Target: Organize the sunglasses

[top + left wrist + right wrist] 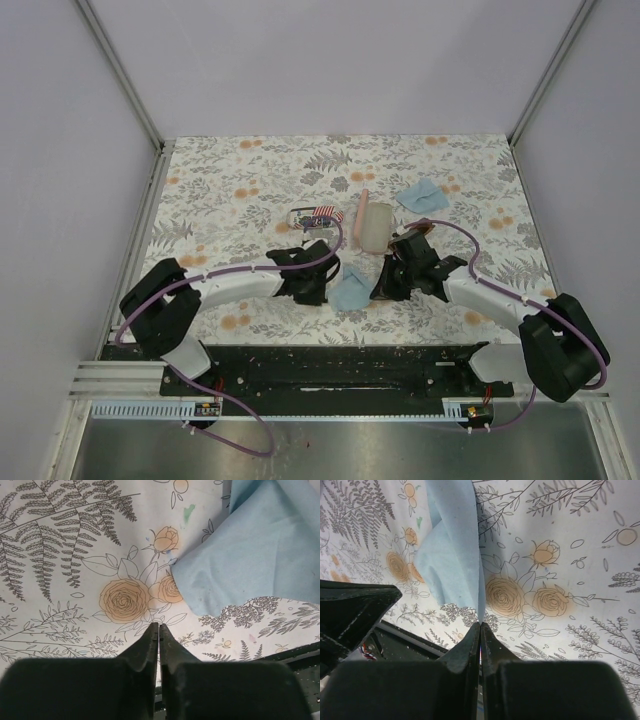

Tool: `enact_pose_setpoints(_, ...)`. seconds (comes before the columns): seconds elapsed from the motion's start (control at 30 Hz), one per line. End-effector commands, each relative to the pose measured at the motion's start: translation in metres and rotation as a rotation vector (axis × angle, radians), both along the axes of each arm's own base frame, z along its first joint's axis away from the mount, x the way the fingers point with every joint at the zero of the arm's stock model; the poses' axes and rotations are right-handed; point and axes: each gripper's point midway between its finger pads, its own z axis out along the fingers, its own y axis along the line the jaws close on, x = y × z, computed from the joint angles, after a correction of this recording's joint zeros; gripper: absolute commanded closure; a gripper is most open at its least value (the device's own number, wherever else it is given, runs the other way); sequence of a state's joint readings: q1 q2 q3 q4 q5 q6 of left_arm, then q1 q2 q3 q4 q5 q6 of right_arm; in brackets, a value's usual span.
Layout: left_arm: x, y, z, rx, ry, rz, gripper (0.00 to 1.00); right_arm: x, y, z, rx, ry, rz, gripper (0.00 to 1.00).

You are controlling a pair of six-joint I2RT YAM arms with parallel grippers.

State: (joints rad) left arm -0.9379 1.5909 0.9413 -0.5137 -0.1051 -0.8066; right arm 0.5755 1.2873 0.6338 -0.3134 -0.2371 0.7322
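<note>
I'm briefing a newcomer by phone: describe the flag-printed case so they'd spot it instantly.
Start at the floral table and look at its middle. The flag-printed case lies just left of the pale pink oblong case. Only it bears red-and-white stripes and a starred blue patch; its neighbour is plain.

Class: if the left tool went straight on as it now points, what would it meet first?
Likely the floral table cover; the blue cloth lies rightward, though depth is unclear.
</note>
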Motion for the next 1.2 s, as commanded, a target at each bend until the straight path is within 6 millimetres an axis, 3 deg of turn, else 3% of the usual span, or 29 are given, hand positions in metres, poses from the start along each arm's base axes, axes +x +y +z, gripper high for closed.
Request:
enact_pose_setpoints(0.0, -0.003, 0.009, -0.002, 0.036, -0.007, -0.012, 0.88, -0.006, 0.008, 0.009, 0.055, 0.012, 0.009, 0.94)
enact_pose_setpoints(0.07, -0.008, 0.003, -0.005, 0.028, -0.002, -0.021, 0.7, -0.008, 0.007, 0.006, 0.059, 0.019, 0.002, 0.94)
enact_pose_setpoints(0.17, -0.011, -0.007, -0.008, 0.004, -0.005, -0.024, 0.62, -0.011, 0.006, 0.006, 0.067, 0.02, -0.005, 0.95)
enact_pose_setpoints(0.47, 0.001, -0.011, -0.015, 0.1, -0.055, 0.005, 0.62, -0.025, -0.003, 0.003, 0.073, 0.032, -0.016, 0.94)
enact_pose_setpoints(0.87, 0.01, -0.033, -0.009, 0.062, -0.075, -0.011, 0.61, -0.037, -0.01, -0.012, 0.043, 0.06, -0.004, 0.94)
enact_pose_setpoints(1.17, -0.008, -0.029, -0.038, 0.136, 0.01, -0.041, 0.64, -0.036, -0.011, -0.012, 0.041, 0.056, -0.007, 0.94)
